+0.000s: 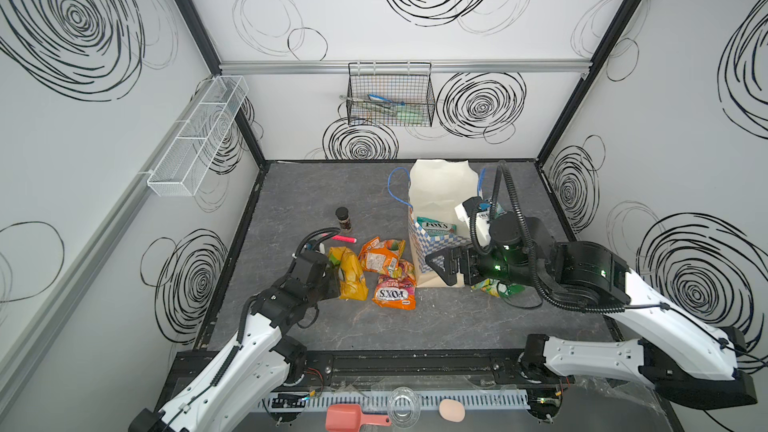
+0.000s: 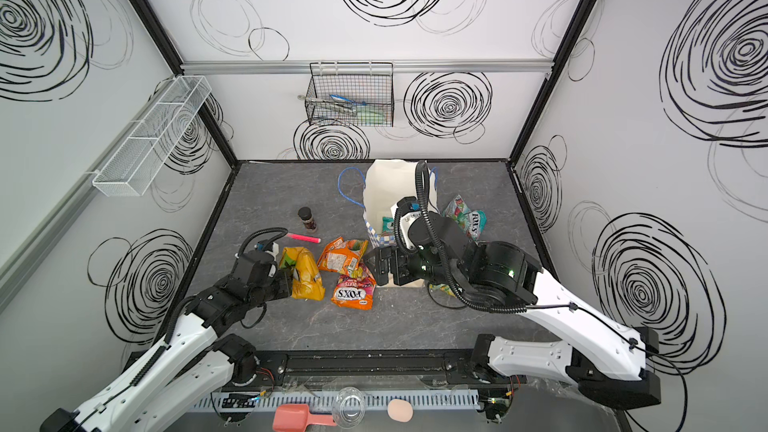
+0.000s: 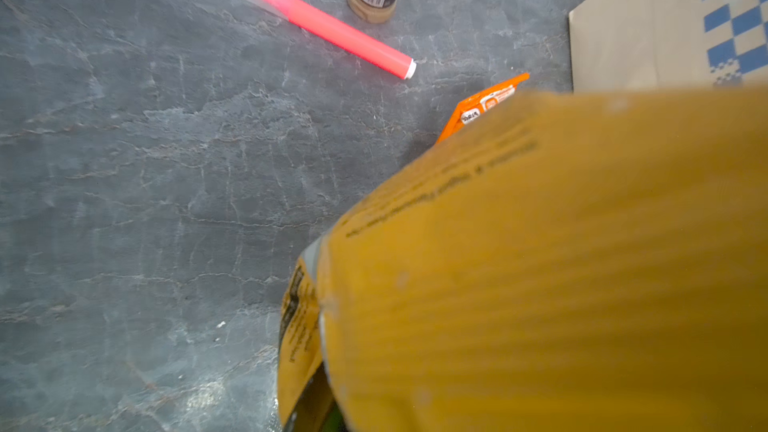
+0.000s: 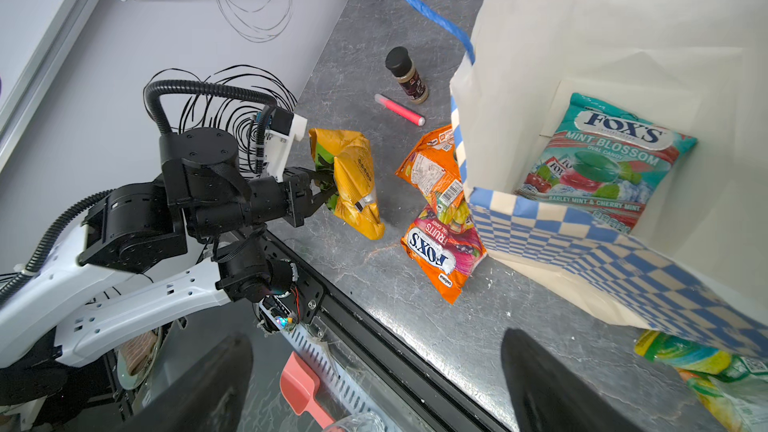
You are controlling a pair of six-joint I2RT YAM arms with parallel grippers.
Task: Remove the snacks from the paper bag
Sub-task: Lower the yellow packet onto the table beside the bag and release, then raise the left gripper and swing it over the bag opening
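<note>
The paper bag stands open at the back middle of the table, and a teal FOX'S packet lies inside it. My left gripper is shut on a yellow packet, which fills the left wrist view. An orange packet and a pink-red FOX'S packet lie on the table left of the bag. My right gripper hangs open and empty by the bag's near side. A green packet lies under the right arm, and another packet lies right of the bag.
A small dark-lidded jar and a pink marker sit left of the bag. A black wire basket hangs on the back wall and a white mesh shelf on the left wall. A pink scoop lies beyond the front rail.
</note>
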